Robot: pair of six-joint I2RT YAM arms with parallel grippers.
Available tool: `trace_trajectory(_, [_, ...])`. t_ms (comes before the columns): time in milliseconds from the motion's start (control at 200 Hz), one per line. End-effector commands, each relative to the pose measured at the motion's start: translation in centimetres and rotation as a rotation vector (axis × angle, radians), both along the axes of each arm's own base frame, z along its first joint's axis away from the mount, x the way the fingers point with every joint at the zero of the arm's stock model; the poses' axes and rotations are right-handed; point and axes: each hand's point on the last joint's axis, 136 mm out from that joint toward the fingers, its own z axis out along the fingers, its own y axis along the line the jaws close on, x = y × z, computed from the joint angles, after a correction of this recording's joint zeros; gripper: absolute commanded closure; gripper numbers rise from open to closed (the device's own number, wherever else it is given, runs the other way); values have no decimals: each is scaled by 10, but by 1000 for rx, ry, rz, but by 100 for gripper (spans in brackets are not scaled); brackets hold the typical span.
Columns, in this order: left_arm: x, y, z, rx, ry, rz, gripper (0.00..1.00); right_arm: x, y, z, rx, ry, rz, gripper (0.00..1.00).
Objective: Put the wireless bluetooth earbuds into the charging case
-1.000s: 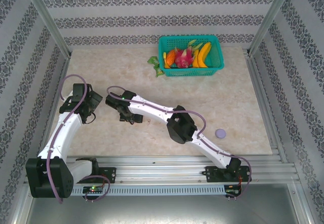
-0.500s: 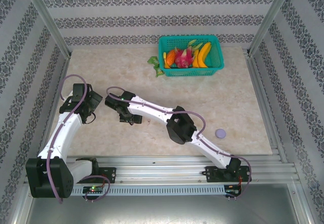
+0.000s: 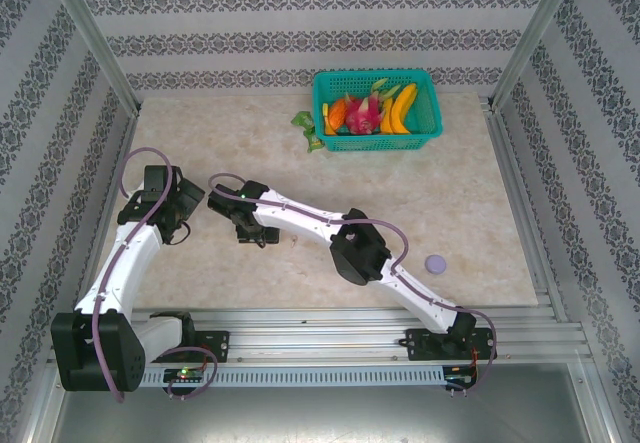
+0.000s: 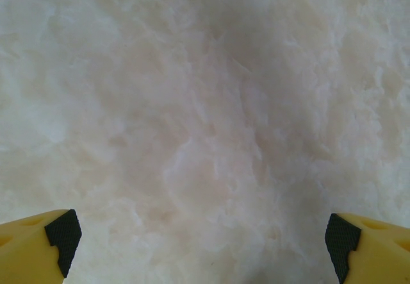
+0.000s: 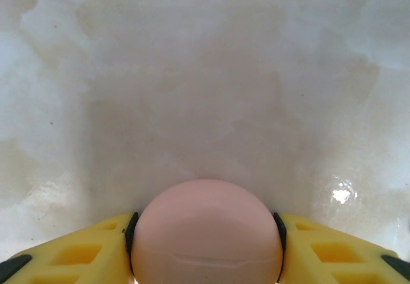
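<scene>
Clamped in the right gripper [image 5: 205, 233]: a round pink case [image 5: 206, 229], smooth and domed, with a thin seam across its near face. Black pads [image 5: 132, 231] pressed to both its flanks, yellow fingers spread about half way. Resting on the pale marbled table [image 5: 192, 72], bare stone ahead of it and a bright glint to its right.

From above, reaching far across to the left half of the table, right arm stretched low and slanting from its base at the near right. Pink case itself hidden there under the wrist.

Just beside it to the left, the left gripper [image 4: 205, 233], pointed down at bare table, fingers spread wide apart with nothing between them. Close neighbours, the two wrists, with little room between.

Well apart from both, near the right edge: a small round purple case [image 3: 435, 262], lying alone and closed as far as can be told.

At the far side, a green basket [image 3: 432, 128] full of bright fruit [image 3: 400, 108], a banana among it. Just beside its left corner, a small green thing [image 3: 307, 130], too small to name.
</scene>
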Motion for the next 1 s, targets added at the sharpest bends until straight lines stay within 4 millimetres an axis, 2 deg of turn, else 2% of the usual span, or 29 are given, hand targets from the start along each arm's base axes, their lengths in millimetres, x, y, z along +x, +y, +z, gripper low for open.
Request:
trace_trajectory(0, [10,-1,7,0,-50,-46,0,6,5,21,57,-33,51,53])
trace_trajectory(145, [20,-11,12,-28,-108,-101,0,25,-7,47,103,-76,18,53])
trace_trajectory(275, [22,-16,8,-57,-127,-113,0,43,-22,66,133,-103,-17,53])
trace_trajectory(480, [24,-35,4,-100,-178,-179,0,68,-53,80,176,-126,-92,53])
trace_trajectory(769, [44,-115,9,-235,-434,-445,0,94,-95,82,277,-113,-233,53])
trace_trajectory(994, [54,-195,14,-216,-527,-713,0,108,-119,79,430,-65,-384,53])
